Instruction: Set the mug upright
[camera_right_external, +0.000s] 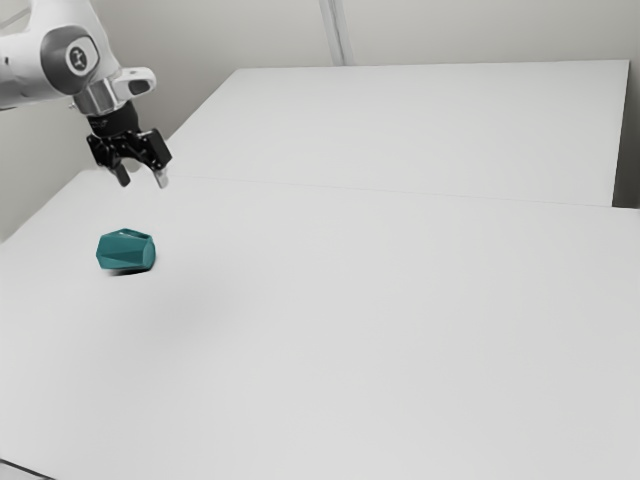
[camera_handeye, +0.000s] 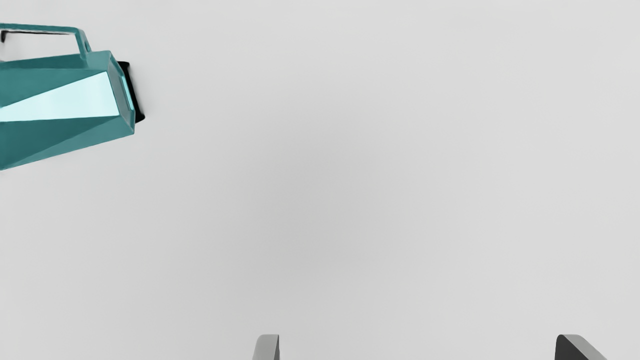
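My gripper (camera_right_external: 142, 181) hangs above the table at the exterior view's upper left, apart from the mug. The teal faceted mug (camera_right_external: 126, 250) lies on its side on the table, lower in that view than the gripper. In the wrist view the mug (camera_handeye: 60, 100) is partly cut off by the picture's edge, with its handle out to one side. The gripper (camera_handeye: 417, 347) stands open there, with bare table between its fingertips.
A wide white table (camera_right_external: 380, 330) lies under the arm and the mug. Behind it stands a pale panel-like surface (camera_right_external: 430, 130). A thin dark line crosses the exterior view's bottom left corner.
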